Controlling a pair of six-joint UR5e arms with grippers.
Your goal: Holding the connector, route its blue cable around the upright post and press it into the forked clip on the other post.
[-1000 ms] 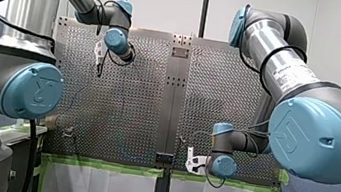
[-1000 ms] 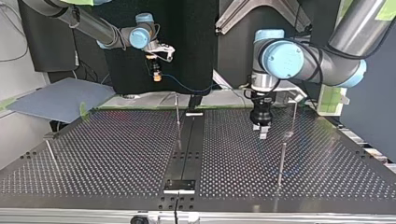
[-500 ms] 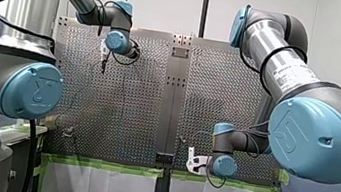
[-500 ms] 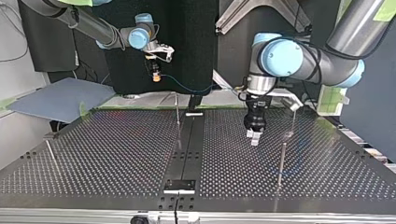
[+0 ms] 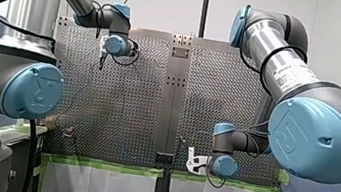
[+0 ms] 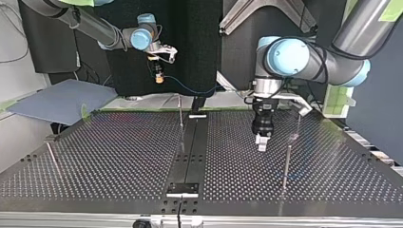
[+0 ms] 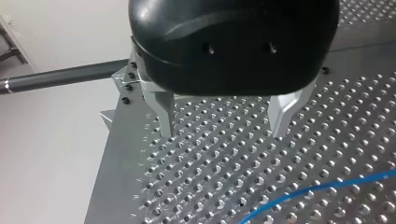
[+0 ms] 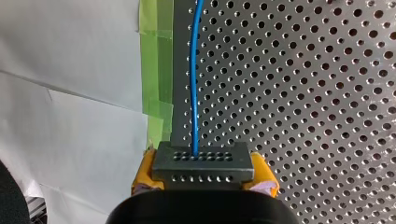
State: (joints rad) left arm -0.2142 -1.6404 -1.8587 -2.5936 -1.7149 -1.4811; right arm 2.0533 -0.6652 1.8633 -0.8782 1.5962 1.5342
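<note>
My right gripper [image 8: 203, 179] has its yellow pads shut on the grey connector [image 8: 201, 162]. The blue cable [image 8: 194, 70] runs straight away from it over the perforated table. In the top view my right gripper [image 6: 159, 78] hangs high behind the table's far edge, and the cable [image 6: 190, 90] sags from it toward the middle. My left gripper [image 7: 224, 126] is open just above the table, with nothing between its metal fingers [image 7: 163, 114]; a stretch of cable [image 7: 322, 189] lies ahead of it. In the top view my left gripper [image 6: 261, 142] points down, between a thin upright post [image 6: 180, 121] and two posts [image 6: 286, 164] at the right.
A dark centre strip [image 6: 190, 156] divides the perforated table [image 6: 119, 156]. Another thin post [image 6: 52, 156] stands near the top view's left edge. Green tape [image 8: 154, 65] and white sheeting border the table by my right gripper. A grey board [image 6: 62, 99] lies beyond the far left corner.
My left arm's wrist has turned and its open gripper has shifted a little toward the top view's left and higher over the table. My right arm has stayed put.
</note>
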